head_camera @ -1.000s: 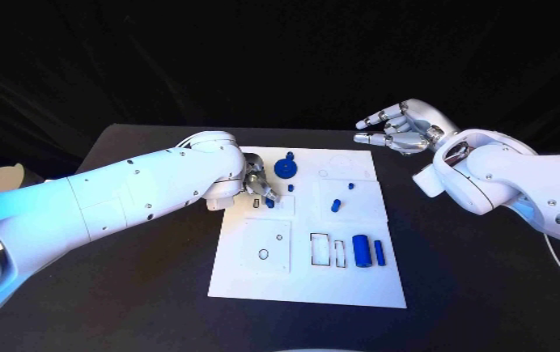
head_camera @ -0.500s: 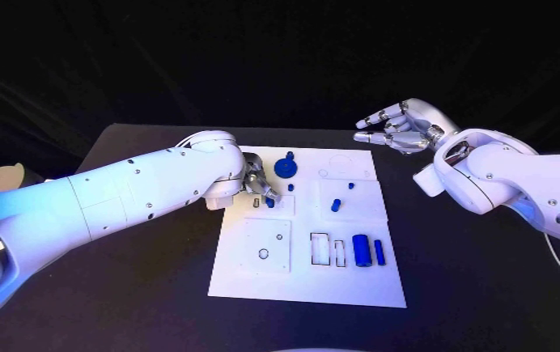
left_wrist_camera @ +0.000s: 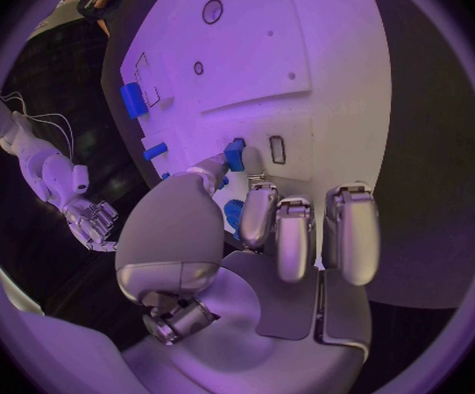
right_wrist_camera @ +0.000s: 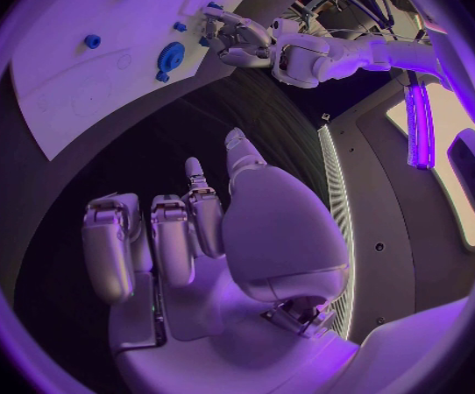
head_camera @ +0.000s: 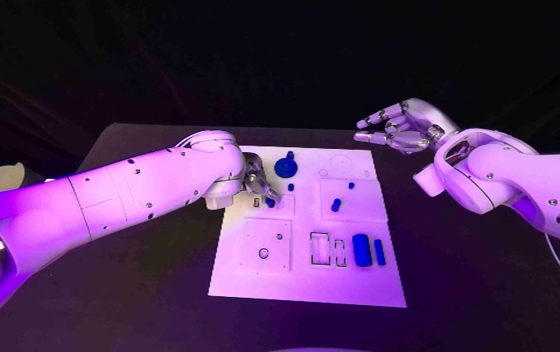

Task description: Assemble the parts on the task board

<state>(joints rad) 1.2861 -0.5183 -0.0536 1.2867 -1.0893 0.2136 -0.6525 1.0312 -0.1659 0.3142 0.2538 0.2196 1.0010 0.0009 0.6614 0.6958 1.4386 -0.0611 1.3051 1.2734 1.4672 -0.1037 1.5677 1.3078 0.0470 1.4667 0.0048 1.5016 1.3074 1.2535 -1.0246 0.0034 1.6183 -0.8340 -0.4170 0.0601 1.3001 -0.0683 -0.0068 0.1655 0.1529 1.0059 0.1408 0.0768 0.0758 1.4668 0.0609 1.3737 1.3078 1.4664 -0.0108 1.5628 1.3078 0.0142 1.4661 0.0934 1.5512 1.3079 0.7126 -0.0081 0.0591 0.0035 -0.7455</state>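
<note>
My left hand (head_camera: 258, 186) pinches a small blue peg (left_wrist_camera: 234, 155) at its fingertips (left_wrist_camera: 218, 164), right over the task board (head_camera: 306, 279) beside a narrow slot (left_wrist_camera: 277, 150). The peg looks rigid, light and smooth, so I judge it could slip or twist; gripping its upper half seems safest. My right hand (head_camera: 398, 127) hovers past the board's far corner, fingers loosely curled, holding nothing.

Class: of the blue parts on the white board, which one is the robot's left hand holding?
The small blue peg pinched by the left hand near the task board's left edge; the other blue parts lie untouched.
</note>
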